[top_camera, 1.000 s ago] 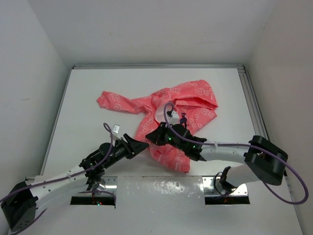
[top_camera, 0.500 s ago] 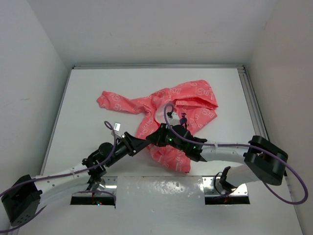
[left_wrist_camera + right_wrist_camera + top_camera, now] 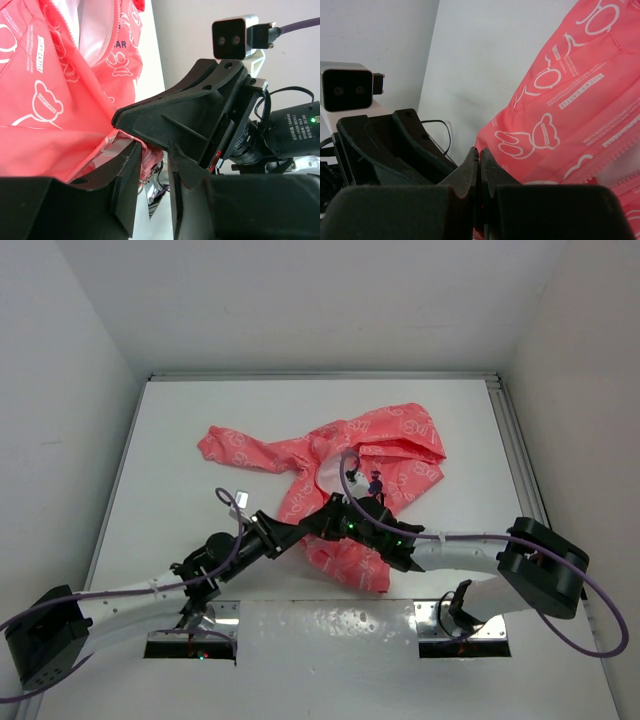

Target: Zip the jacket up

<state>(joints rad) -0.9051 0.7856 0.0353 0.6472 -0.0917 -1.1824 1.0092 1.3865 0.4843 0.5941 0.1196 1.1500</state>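
You are pinching the lower hem of the coral-pink jacket with your right gripper pressed together, your left gripper standing apart around the same edge, garment lying crumpled mid-way across the white surface

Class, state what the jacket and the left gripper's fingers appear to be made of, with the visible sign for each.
The jacket: probably thin woven synthetic cloth with a slight sheen; it creases sharply and carries crisp white print. The left gripper has fingers of rigid matte black plastic, likely: flat faces, hard edges.

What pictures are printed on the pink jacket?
White bears and lettering on the coral-pink hooded jacket, clearest in left wrist view.
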